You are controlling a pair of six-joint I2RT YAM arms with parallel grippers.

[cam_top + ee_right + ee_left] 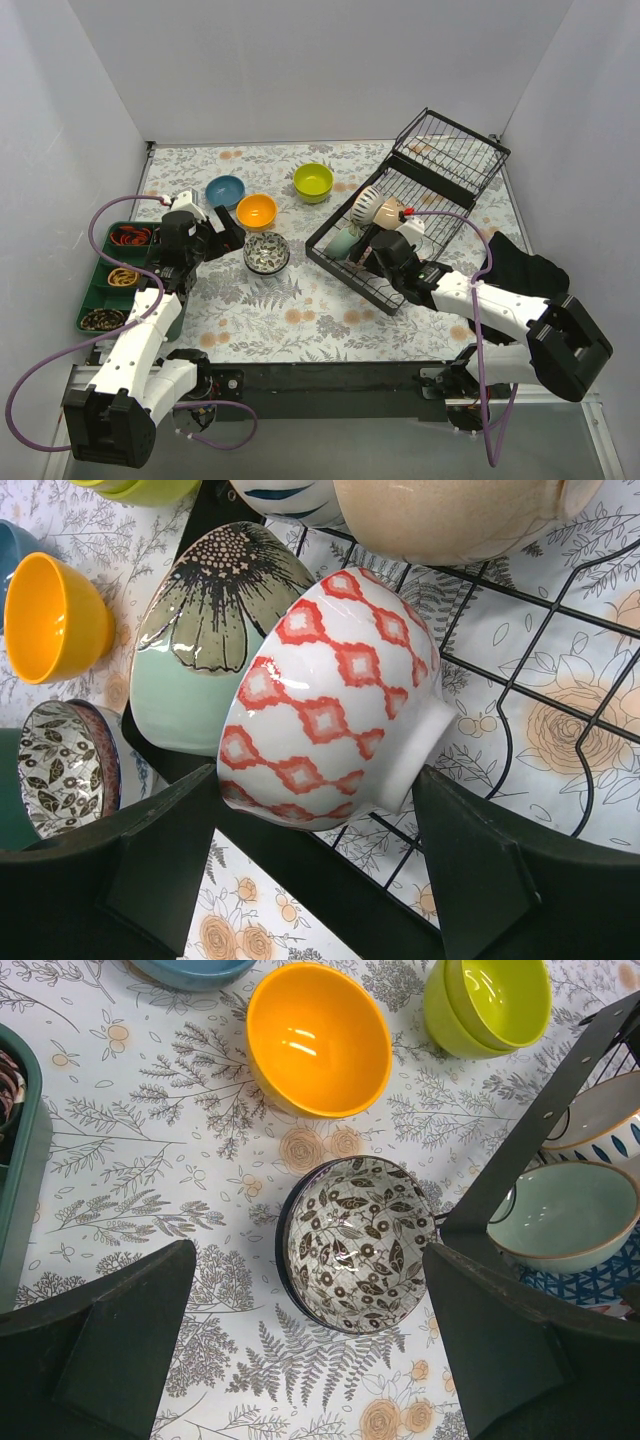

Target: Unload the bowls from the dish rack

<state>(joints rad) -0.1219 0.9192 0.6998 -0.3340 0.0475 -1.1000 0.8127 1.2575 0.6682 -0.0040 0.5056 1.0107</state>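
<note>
The black wire dish rack (436, 212) stands at the right, its raised tier (452, 148) at the far end. In it lie a striped bowl (366, 205), a beige bowl (388, 211), a pale-green flower bowl (200, 650) and a red-and-white diamond bowl (330, 695). My right gripper (315, 790) is open, one finger on either side of the red-and-white bowl. On the table stand a blue bowl (225, 190), an orange bowl (256, 211), a lime bowl (313, 181) and a black-and-white patterned bowl (355, 1243). My left gripper (308, 1255) is open and empty above the patterned bowl.
A green compartment tray (110, 280) with small items sits at the left table edge, beside the left arm. The rack's near corner (545, 1120) is close to the patterned bowl. White walls close in the table on three sides.
</note>
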